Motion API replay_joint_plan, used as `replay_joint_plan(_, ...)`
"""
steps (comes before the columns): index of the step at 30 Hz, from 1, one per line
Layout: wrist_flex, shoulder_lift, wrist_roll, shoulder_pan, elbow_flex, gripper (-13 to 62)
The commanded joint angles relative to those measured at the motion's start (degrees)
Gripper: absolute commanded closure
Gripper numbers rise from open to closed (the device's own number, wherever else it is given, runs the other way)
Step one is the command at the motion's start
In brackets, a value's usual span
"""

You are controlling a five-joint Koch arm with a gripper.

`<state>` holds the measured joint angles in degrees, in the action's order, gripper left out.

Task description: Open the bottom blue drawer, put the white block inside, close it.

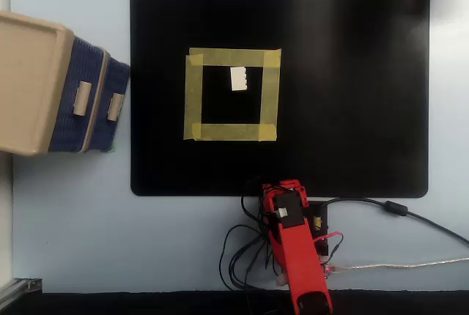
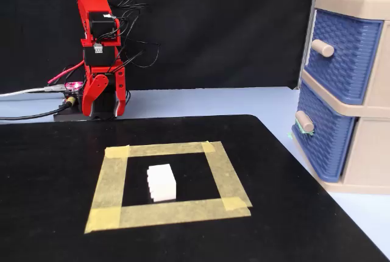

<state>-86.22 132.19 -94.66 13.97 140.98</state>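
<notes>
The white block (image 2: 161,183), lying inside a yellow tape square (image 2: 113,180) on the black mat, is judged light, rigid and best pinched across its smooth sides, while the folded pincer (image 2: 103,94) cannot be told released or clenched.

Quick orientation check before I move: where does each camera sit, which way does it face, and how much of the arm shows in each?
Overhead view: above the table, looking straight down at the black mat; the folded red arm enters from the bottom edge, claw hidden.
Fixed view: low at the mat's far side, facing the red arm, which stands folded at the back; claw state unclear.
Shared: the tiny white toothed block inside the yellow tape square, and the closed bottom blue woven-front drawer.
</notes>
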Motion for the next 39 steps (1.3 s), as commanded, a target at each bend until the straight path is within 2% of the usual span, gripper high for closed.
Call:
replay_joint_plan(1, -9.2, 2.5, -1.4, 0.5, 0.5, 14.9)
replay_joint_plan(11, -9.5, 2.5, -1.6, 0.5, -0.3, 15.0)
replay_joint_plan(13, -10.0, 2.5, -1.7, 0.9, -6.1, 15.1)
replay_joint_plan(17, -8.4, 1.1, -1.9, 5.9, -30.2, 15.5)
replay_joint_plan(18, -4.0, -2.7, -3.3, 10.8, -35.5, 15.6)
replay_joint_plan(20, 6.9, -10.3, -12.0, 20.8, -36.4, 15.8)
replay_joint_plan(24, 39.6, -28.9, -47.8, 40.4, -35.4, 15.7)
replay_joint_plan(28, 70.8, -35.6, -75.1, 42.5, -32.1, 15.8)
replay_joint_plan(31, 91.5, -40.3, -83.1, 43.9, -28.2, 15.9)
replay_joint_plan(34, 112.2, -48.5, -83.3, 46.4, -27.4, 15.9)
replay_joint_plan(39, 133.3, -62.8, -83.1, 47.7, -30.3, 15.9)
